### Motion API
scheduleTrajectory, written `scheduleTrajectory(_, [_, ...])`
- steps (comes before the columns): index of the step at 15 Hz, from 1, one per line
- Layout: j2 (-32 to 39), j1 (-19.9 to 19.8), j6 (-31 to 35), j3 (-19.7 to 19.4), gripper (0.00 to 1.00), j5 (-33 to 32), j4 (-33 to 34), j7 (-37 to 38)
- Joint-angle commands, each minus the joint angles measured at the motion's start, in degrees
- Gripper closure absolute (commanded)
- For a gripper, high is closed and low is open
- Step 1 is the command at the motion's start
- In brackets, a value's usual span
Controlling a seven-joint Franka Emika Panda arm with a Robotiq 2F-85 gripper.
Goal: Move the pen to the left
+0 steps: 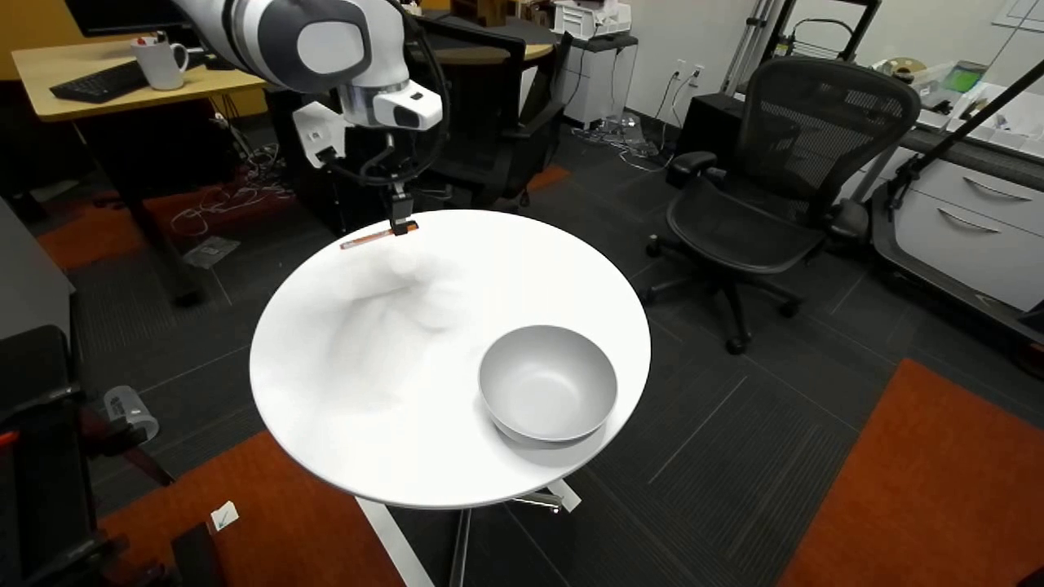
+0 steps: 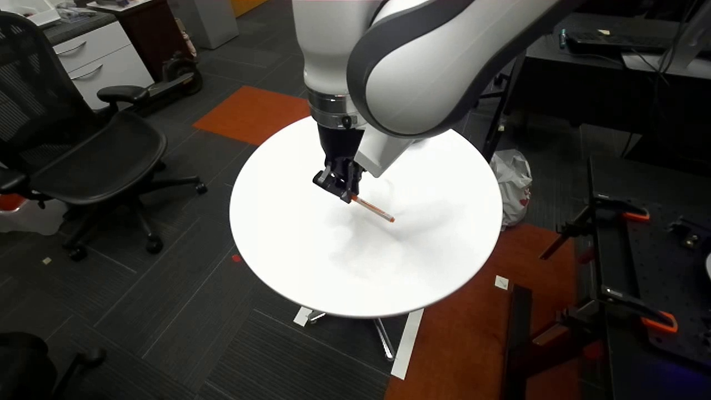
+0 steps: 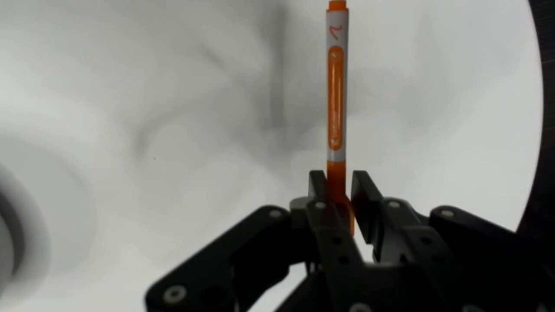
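Note:
The pen is a thin orange marker with a pale label band. It shows in both exterior views (image 1: 365,240) (image 2: 376,210) and in the wrist view (image 3: 336,95). My gripper, in both exterior views (image 1: 401,227) (image 2: 350,197) and the wrist view (image 3: 339,184), is closed around one end of the pen. The rest of the pen sticks out past the fingertips. In the wrist view its shadow lies apart from it on the white table (image 3: 195,195), so it is held above the surface. The gripped end is partly hidden by the fingers.
A grey bowl (image 1: 547,391) stands near the edge of the round white table (image 1: 391,465); part of it shows at the wrist view's left edge (image 3: 5,255). Office chairs (image 1: 750,204) stand around. A black bench with orange clamps (image 2: 633,266) is beside the table.

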Motion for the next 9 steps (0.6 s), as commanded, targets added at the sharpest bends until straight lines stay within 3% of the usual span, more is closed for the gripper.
scheduleTrajectory(1, [2.97,-0.74,-4.08,1.75,0.95,-0.80,5.80,-4.27])
scheduleTrajectory(9, [8.89,-0.75,-4.51,3.71,0.95,-0.78,12.22,-10.97])
